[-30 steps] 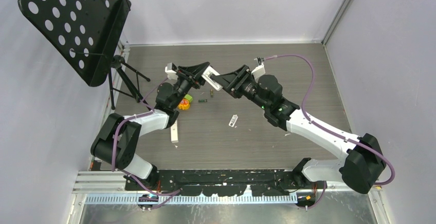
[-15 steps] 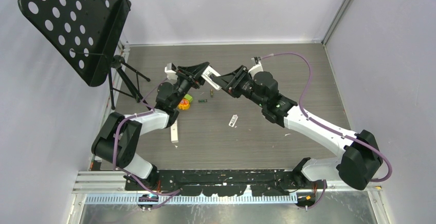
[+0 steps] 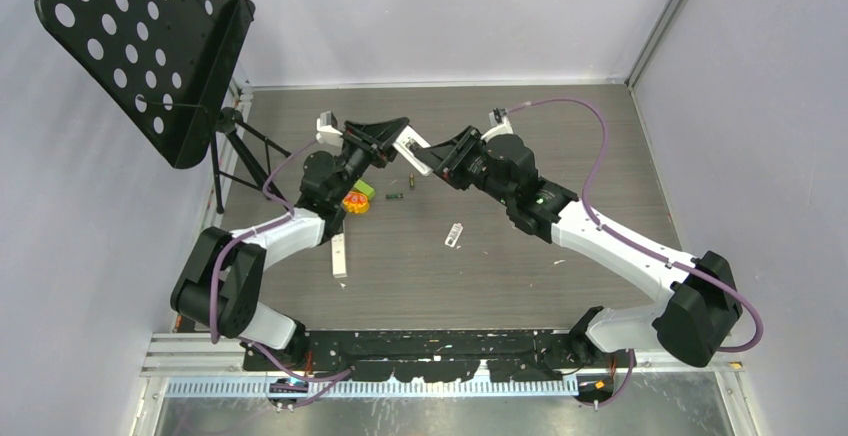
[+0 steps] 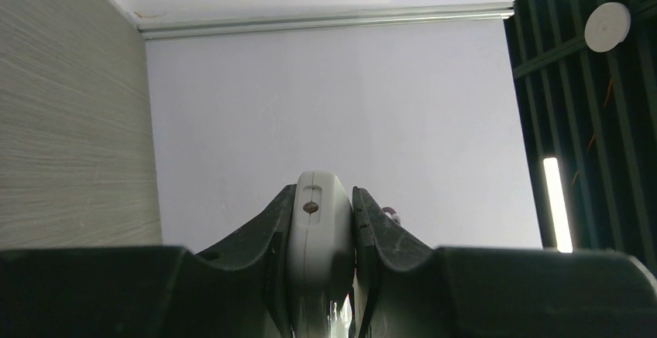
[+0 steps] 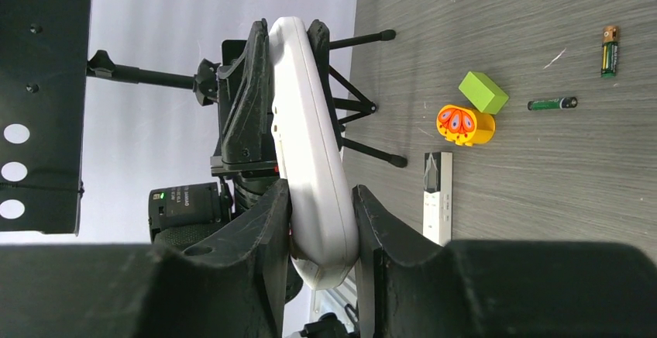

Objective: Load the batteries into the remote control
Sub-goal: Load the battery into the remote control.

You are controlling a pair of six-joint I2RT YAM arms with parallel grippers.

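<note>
A white remote control (image 3: 410, 146) is held in the air between both grippers, above the back middle of the table. My left gripper (image 3: 393, 136) is shut on its one end; in the left wrist view that rounded end (image 4: 321, 225) sits clamped between the fingers. My right gripper (image 3: 428, 161) is shut on the other end, and the remote (image 5: 308, 144) runs edge-on from it to the left gripper. Two small dark batteries (image 3: 397, 197) (image 3: 410, 182) lie on the table just below the remote, and both show in the right wrist view (image 5: 552, 104) (image 5: 610, 51).
An orange toy (image 3: 354, 202) with a green block (image 3: 367, 190) lies beside the left arm. A slim white box with a black end lies near the left arm. A small white piece (image 3: 454, 234) lies mid-table. A black music stand (image 3: 150, 46) on a tripod stands at the back left.
The left arm has shifted slightly left and the right wrist slightly left too. The remote stays held between both grippers in about the same place.
</note>
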